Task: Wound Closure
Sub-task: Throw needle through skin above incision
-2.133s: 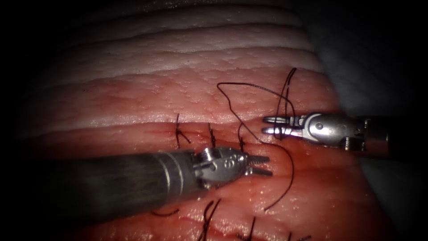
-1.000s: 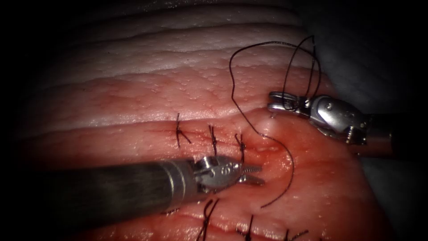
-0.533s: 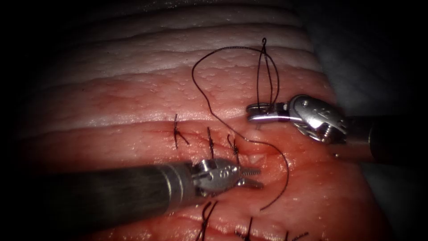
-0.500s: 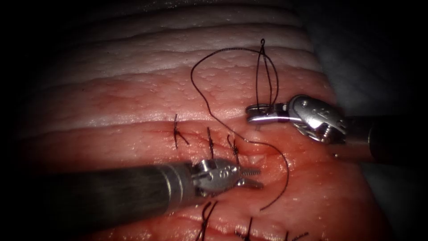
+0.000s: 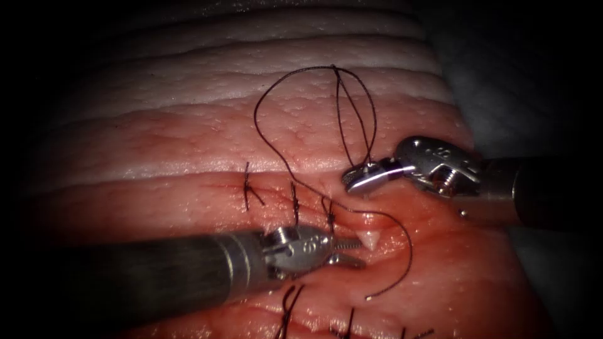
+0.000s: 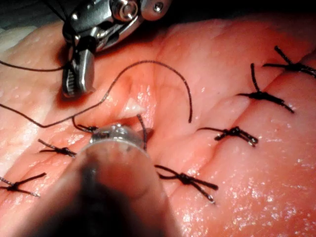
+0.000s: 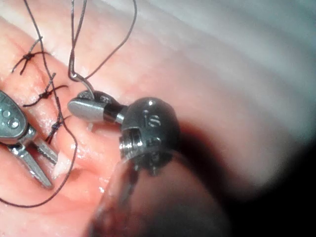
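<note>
My right tool [image 5: 353,180] hovers just above the right end of the cut [image 5: 377,221] with its jaws shut on the needle [image 7: 81,84]. Only a short hooked bit of the needle shows at the jaws, out of the tissue [image 5: 220,125]. Dark thread [image 5: 257,119] rises from the last stitch [image 5: 328,210], arcs over and drops in loops onto the right jaws. Its free tail [image 5: 408,257] curls on the tissue to the right. My left tool [image 5: 359,252] lies below the cut, jaws open and holding nothing, beside a pale raised nub of tissue [image 5: 370,238].
Three tied stitches [image 5: 251,191] cross the cut left of the tools. A second row of knotted stitches [image 5: 289,307] runs along the near edge. Red fluid wets the tissue around the cut. The tissue's right border [image 5: 465,125] drops off beyond the right tool.
The right tool's jaws, open 2.1 s ago, have shut. It swung up, then left and down toward the cut, dragging the thread loops leftward. The left tool shifted slightly left.
</note>
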Robot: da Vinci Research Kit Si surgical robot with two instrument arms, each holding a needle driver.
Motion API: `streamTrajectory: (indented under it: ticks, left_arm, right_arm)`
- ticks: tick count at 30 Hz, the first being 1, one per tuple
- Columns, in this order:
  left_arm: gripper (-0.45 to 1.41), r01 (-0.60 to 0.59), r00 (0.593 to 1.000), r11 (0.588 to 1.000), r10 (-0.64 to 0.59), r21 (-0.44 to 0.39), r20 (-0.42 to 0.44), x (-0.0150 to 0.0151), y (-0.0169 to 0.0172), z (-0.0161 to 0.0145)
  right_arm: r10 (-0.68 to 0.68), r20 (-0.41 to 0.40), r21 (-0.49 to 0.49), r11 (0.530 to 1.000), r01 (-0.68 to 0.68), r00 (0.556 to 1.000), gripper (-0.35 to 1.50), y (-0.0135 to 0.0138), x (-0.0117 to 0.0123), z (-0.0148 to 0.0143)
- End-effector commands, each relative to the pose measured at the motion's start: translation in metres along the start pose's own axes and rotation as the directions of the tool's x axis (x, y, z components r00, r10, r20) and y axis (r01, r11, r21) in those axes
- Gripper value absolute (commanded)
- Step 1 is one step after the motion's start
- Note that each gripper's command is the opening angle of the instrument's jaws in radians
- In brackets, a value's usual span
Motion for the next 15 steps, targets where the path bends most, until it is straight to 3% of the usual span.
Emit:
streamTrajectory:
  ticks: [1,5,9,11,13,15]
  left_arm:
    - [0.04,0.000,1.000,1.000,0.000,0.000,0.000,0.0000,-0.0001,0.0008]
    - [0.04,0.001,1.000,1.000,-0.001,-0.001,-0.001,0.0001,-0.0001,0.0007]
    - [0.04,0.007,1.000,1.000,-0.007,-0.001,-0.001,0.0002,0.0001,0.0007]
    - [0.04,0.008,1.000,1.000,-0.008,-0.001,-0.001,0.0002,0.0002,0.0007]
    - [0.04,0.008,1.000,1.000,-0.008,-0.001,-0.001,0.0004,0.0004,0.0006]
    - [0.04,0.003,1.000,1.000,-0.003,-0.002,-0.001,0.0004,0.0005,0.0005]
  right_arm:
    - [0.047,0.005,0.004,0.999,-0.047,0.999,-0.35,-0.0001,-0.0016,0.0014]
    - [0.093,-0.004,0.000,0.996,-0.093,0.996,-0.35,-0.0017,-0.0029,0.0016]
    - [0.099,-0.083,-0.085,0.991,-0.106,0.992,-0.35,-0.0014,-0.0013,0.0011]
    - [0.057,-0.150,-0.161,0.984,-0.081,0.987,0.54,-0.0010,-0.0001,0.0003]
    - [-0.057,-0.178,-0.259,0.966,0.009,0.982,0.94,-0.0002,0.0017,-0.0009]
    - [-0.115,-0.181,-0.309,0.950,0.055,0.977,1.09,0.0001,0.0026,-0.0016]
